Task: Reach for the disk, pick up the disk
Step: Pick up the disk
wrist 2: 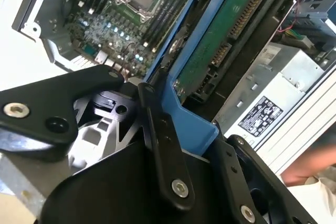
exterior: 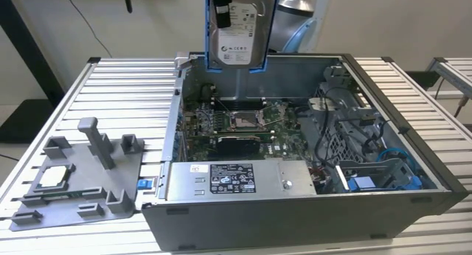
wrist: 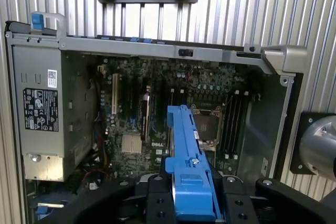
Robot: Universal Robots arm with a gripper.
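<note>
We are watching the disk (exterior: pixel 236 39) hanging upright in the air above the back wall of the open computer case (exterior: pixel 295 227), label facing the exterior view, well clear of everything inside. The jaws are clamping it by one end, closed narrowly across its thickness with one black finger (wrist 2: pixel 163 145) lying on the labelled face in the exterior view. That grip looks deliberate to us: taking the disk across its thickness at one end is letting the rest hang free below. Looking down in the first wrist view, we are seeing the bracket's edge lined up over the motherboard (wrist: pixel 136 108), so the disk is hovering over the case and not yet out over the bench (exterior: pixel 125 83). The height seems to be buying clearance from the walls and cables. The power supply box (exterior: pixel 236 180) is sitting untouched at the front, and the grey tray (exterior: pixel 66 211) is waiting on the bench at the exterior view's left.
</note>
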